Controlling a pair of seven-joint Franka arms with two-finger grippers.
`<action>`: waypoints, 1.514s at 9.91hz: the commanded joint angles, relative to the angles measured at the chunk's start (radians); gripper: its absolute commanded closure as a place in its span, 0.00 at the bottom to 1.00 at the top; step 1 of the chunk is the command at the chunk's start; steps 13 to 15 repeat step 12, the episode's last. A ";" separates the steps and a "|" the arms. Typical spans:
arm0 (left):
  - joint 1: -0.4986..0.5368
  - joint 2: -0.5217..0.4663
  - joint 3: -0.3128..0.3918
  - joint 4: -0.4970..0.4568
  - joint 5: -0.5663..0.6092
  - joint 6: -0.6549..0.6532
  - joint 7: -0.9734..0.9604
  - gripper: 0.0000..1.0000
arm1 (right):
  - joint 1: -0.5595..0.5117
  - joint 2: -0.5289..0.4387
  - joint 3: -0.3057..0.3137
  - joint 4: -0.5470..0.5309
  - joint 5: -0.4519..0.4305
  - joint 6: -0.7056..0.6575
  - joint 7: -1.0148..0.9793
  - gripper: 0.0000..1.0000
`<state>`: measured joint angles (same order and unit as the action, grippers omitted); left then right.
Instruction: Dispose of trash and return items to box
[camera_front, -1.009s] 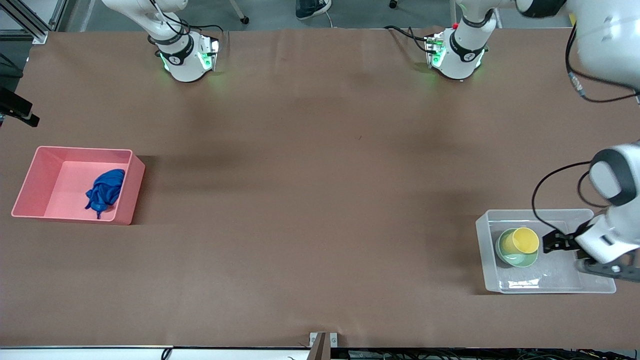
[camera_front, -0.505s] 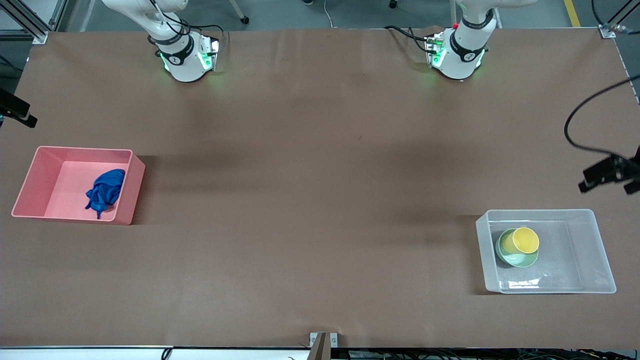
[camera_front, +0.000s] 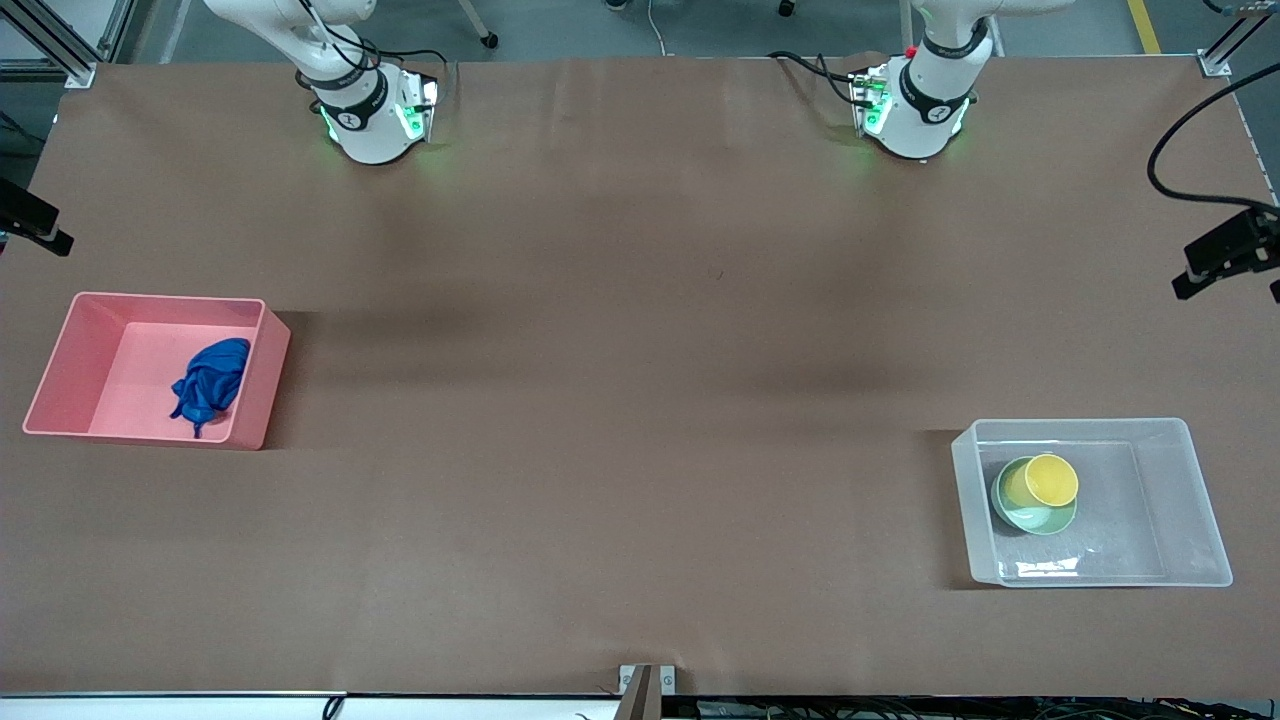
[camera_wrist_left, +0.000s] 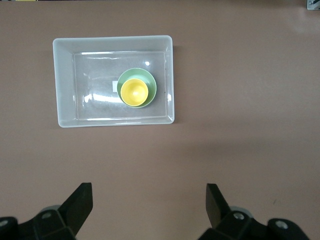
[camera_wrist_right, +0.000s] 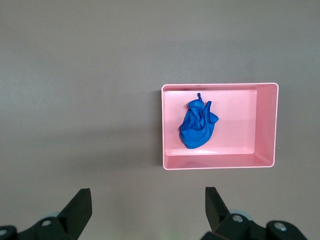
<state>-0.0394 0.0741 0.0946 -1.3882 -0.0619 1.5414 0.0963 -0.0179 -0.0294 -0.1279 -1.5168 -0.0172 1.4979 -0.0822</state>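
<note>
Cloth (camera_front: 209, 386) in pink bin (camera_front: 60, 370). Cup (camera_front: 1050, 480) nested in bowl (camera_front: 1030, 515), inside box (camera_front: 1190, 500). Left hand (camera_wrist_left: 149, 205) fingers spread, empty, high over tabletop (camera_front: 640, 380); mostly cut off in front view. Right hand (camera_wrist_right: 148, 206) likewise spread, empty, over pink bin.

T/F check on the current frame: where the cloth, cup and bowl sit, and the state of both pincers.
1. The blue cloth wad lies in the pink bin. True.
2. The yellow cup stands beside the mint-green bowl. False: it sits in the bowl.
3. The bowl is in the clear plastic bin. True.
4. The left pincer grips the cup. False: it is open and empty, high above the table.
5. The right pincer is shut. False: open.
</note>
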 joint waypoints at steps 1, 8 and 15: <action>0.015 -0.033 -0.018 -0.050 0.022 -0.047 -0.012 0.00 | -0.007 0.000 0.001 0.006 0.008 0.005 0.010 0.00; 0.024 -0.088 -0.075 -0.124 0.085 -0.017 -0.017 0.00 | -0.013 0.002 0.001 0.007 0.008 0.008 0.009 0.00; 0.023 -0.086 -0.075 -0.126 0.066 -0.020 -0.018 0.00 | -0.008 0.000 0.002 0.006 -0.004 0.027 0.002 0.00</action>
